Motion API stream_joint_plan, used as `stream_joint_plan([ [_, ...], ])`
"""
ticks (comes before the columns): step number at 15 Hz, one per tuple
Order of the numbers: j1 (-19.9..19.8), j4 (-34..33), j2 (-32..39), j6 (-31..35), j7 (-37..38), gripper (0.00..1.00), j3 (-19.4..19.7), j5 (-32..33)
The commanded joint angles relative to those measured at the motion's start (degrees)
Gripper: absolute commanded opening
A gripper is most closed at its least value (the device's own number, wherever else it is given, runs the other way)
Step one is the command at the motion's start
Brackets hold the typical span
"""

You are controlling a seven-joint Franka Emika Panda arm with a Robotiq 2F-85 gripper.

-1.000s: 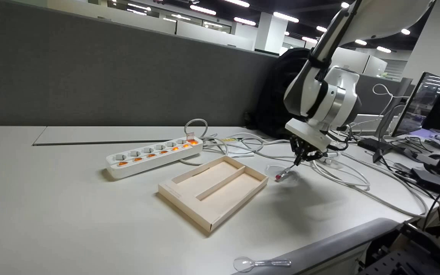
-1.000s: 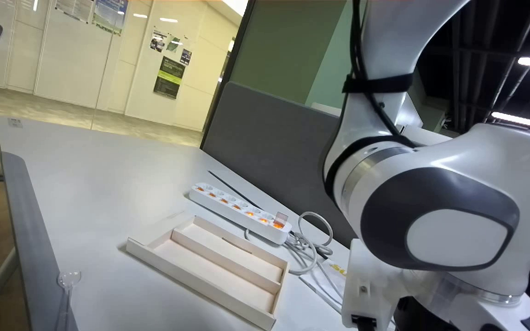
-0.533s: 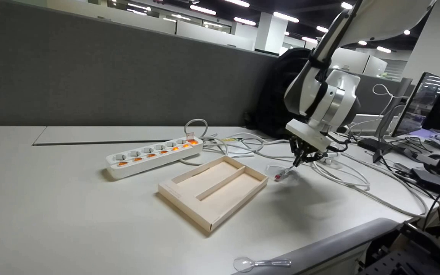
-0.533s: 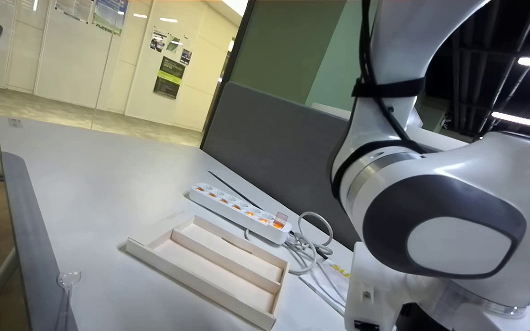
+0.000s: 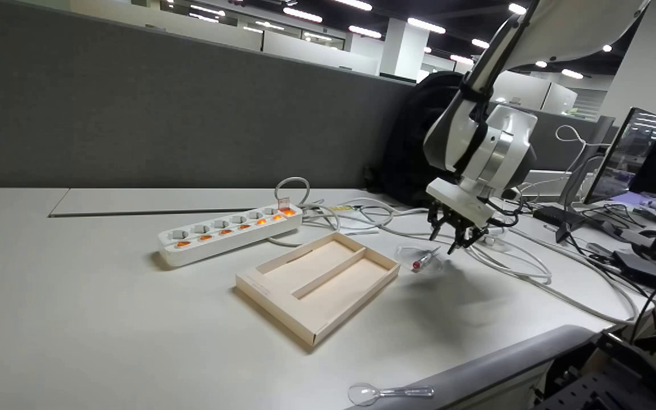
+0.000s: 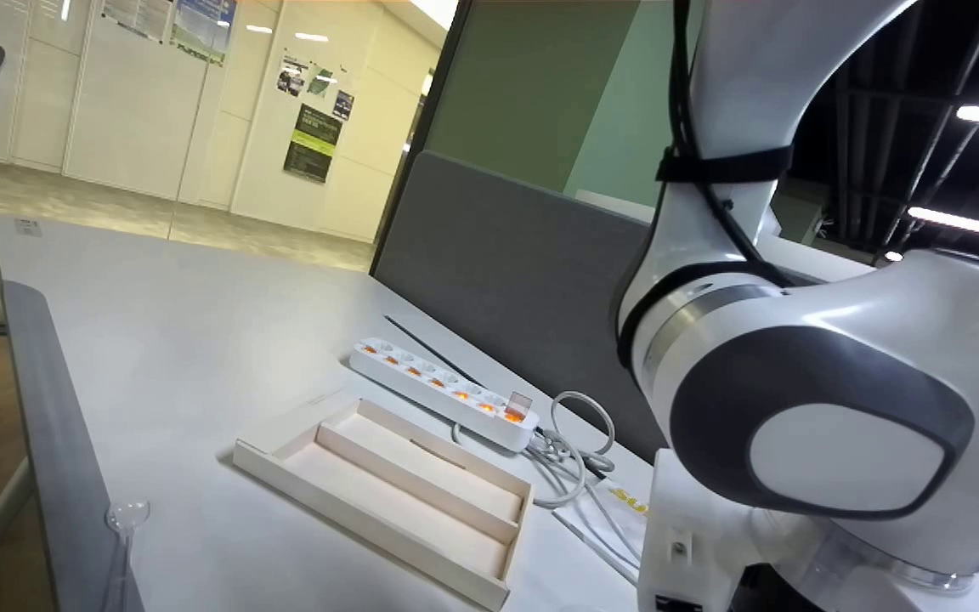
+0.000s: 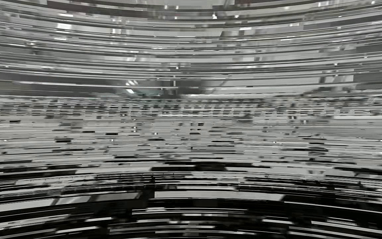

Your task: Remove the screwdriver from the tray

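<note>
Pale and smooth, the table (image 5: 151, 336) carries everything the task involves. Closest to the work, in an exterior view, the fingers (image 5: 436, 229) stand spread apart, gripping nothing that I can make out; the wrist view is broken into streaks and adds nothing. Just beneath them, as it looks, lies the screwdriver (image 5: 423, 260), outside the tray (image 5: 282, 299), its reddish end toward the tray and its pale shaft pointing at the fingers; I judge the removal done. It should handle as light and stiff, hard to harm but apt to roll or slip. If it has to be lifted, I would pinch across the thicker handle, since the thin shaft offers little to hold. A clear thin object (image 5: 408, 255) sits around or beneath it; which, I cannot tell, but its edge might catch the fingers on a low approach. Next out is the tray itself, seen in both exterior views, its raised rim in the way of any low sweep that side. White cables (image 5: 513, 274) loop loosely behind the fingers and could snag. Farther off are the power strip (image 5: 231, 236), with orange switches, and, by the table's edge, a clear spoon (image 5: 389, 392). Last come a dark bag (image 5: 419, 142) and the grey partition (image 5: 191, 114).
</note>
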State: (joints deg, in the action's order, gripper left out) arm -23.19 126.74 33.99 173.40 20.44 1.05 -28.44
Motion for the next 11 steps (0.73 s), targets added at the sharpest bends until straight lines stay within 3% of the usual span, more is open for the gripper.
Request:
stream_joint_plan([
  [1, -0.5, -0.6, -0.6, -1.4, -1.0, 0.93, -0.7, -1.4],
  [4, 0.9, 0.9, -2.5, -1.2, -0.6, 1.0, -0.2, -1.1],
  [11, 1.3, 4.2, -7.1, -1.1, -1.3, 1.0, -1.9, -0.5],
])
